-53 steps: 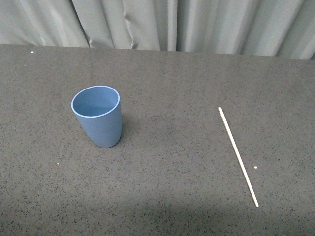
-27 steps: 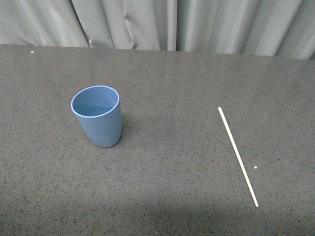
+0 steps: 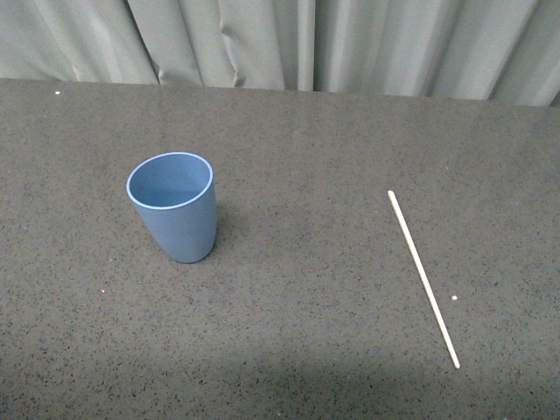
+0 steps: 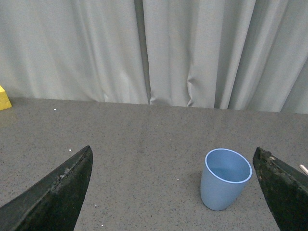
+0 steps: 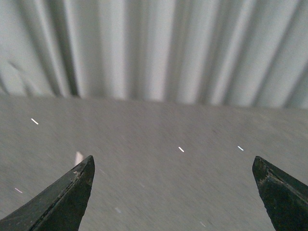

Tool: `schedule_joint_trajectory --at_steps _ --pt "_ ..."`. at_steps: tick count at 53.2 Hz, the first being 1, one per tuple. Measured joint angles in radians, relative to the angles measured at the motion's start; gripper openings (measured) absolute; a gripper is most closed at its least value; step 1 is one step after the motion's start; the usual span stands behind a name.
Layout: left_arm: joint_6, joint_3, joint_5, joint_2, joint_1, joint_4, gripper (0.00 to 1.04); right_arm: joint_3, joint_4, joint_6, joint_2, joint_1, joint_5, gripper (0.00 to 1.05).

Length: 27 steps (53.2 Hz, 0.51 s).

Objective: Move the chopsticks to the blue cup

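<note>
The blue cup stands upright and empty on the dark speckled table, left of centre in the front view. It also shows in the left wrist view, ahead of my open, empty left gripper and nearer one of its fingers. The chopstick lies flat on the table at the right, slanting from far-left to near-right. Its end shows at the edge of the left wrist view. My right gripper is open and empty above the table; that view is blurred. A pale tip shows beside one finger. Neither arm appears in the front view.
A grey curtain hangs along the table's far edge. A yellow object sits at the table's far side in the left wrist view. Small white specks dot the table top.
The cup and chopstick have not moved in the front view.
</note>
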Motion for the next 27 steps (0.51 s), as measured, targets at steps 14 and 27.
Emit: schedule_joint_trajectory --at_steps 14,27 --pt "0.0 0.0 -0.002 0.0 0.0 0.0 0.98 0.137 0.211 -0.029 0.647 0.06 -0.08 0.95" --pt "0.0 0.0 -0.001 0.0 0.0 0.0 0.98 0.402 0.252 0.133 1.246 0.138 -0.147 0.95"
